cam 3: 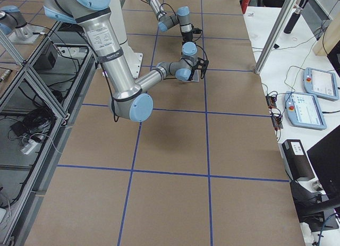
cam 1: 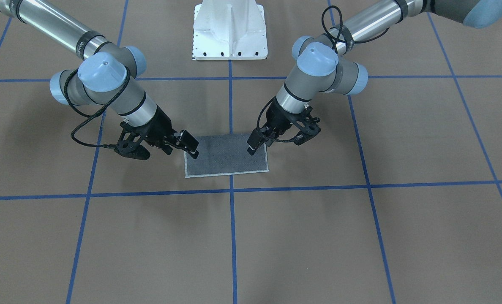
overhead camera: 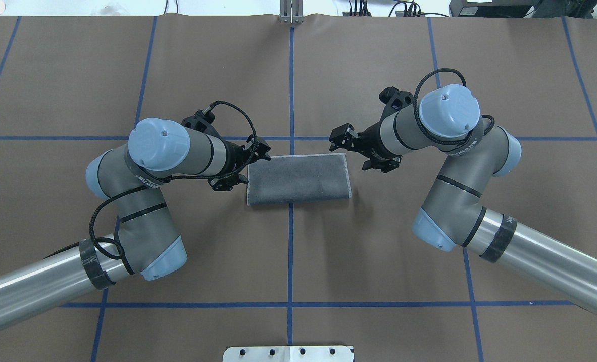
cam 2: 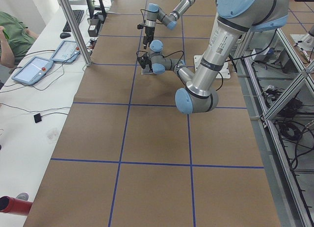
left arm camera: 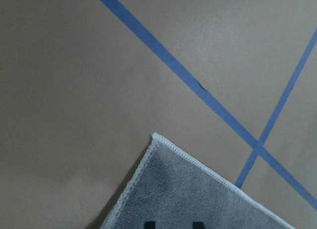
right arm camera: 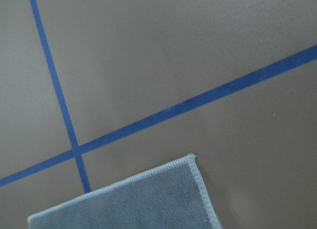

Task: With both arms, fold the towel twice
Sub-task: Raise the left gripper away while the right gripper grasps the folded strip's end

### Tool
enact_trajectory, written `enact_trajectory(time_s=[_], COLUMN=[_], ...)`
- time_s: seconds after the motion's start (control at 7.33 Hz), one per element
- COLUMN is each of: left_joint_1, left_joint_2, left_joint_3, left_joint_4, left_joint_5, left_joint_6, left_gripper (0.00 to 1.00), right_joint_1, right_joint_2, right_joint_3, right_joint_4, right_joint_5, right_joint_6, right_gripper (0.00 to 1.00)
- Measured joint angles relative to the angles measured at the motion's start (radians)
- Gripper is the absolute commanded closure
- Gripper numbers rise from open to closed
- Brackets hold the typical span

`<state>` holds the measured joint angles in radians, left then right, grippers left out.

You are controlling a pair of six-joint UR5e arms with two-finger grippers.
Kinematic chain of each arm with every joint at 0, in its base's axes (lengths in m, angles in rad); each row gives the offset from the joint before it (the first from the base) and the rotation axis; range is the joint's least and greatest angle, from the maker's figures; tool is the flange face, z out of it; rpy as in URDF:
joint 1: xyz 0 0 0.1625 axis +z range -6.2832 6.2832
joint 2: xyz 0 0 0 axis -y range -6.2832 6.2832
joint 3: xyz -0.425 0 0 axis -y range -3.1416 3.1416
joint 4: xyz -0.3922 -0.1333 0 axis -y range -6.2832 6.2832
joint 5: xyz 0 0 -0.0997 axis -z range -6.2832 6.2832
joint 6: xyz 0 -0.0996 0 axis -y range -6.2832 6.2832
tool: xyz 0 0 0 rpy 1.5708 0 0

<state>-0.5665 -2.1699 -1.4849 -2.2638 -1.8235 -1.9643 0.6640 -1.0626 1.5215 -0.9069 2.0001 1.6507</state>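
The towel (overhead camera: 298, 179) lies flat on the brown table as a folded rectangle, dark grey face up, with its light stitched border showing. No pink shows. In the front-facing view the towel (cam 1: 225, 160) sits between both grippers. My left gripper (overhead camera: 256, 153) hovers at the towel's far left corner, open and empty. Its fingertips (left arm camera: 149, 224) show apart over the towel (left arm camera: 198, 199). My right gripper (overhead camera: 339, 137) hovers just above the far right corner, open and holding nothing. The right wrist view shows two corners of the towel (right arm camera: 148, 199).
The white pedestal base (cam 1: 230, 29) stands at the robot's side of the table. Blue tape lines (overhead camera: 291, 90) cross the brown surface in a grid. A side table with tablets (cam 2: 34, 70) and a seated person (cam 2: 12, 38) lie beyond the far edge.
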Motion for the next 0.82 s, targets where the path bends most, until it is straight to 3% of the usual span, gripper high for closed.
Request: enact_trajectory(time_s=[0.14, 0.55, 0.82], left_joint_1=[-0.022, -0.157, -0.197], left_joint_2=[0.0, 0.004, 0.007], left_joint_3=[-0.003, -0.004, -0.004], left_joint_4=[0.004, 0.013, 0.016], left_joint_5=[-0.019, -0.213, -0.263], left_joint_6=[0.001, 0.007, 0.027], left_gripper=[0.01, 0.01, 0.01], right_joint_1=[0.002, 0.0, -0.005], right_joint_2=[0.0, -0.007, -0.013], right_joint_3=[0.003, 0.021, 0.032], right_joint_4=[-0.004, -0.093, -0.13], right_joint_5=[0.019, 0.054, 0.054], right_joint_6=[0.01, 0.022, 0.017], right_gripper=[0.01, 0.01, 0.01])
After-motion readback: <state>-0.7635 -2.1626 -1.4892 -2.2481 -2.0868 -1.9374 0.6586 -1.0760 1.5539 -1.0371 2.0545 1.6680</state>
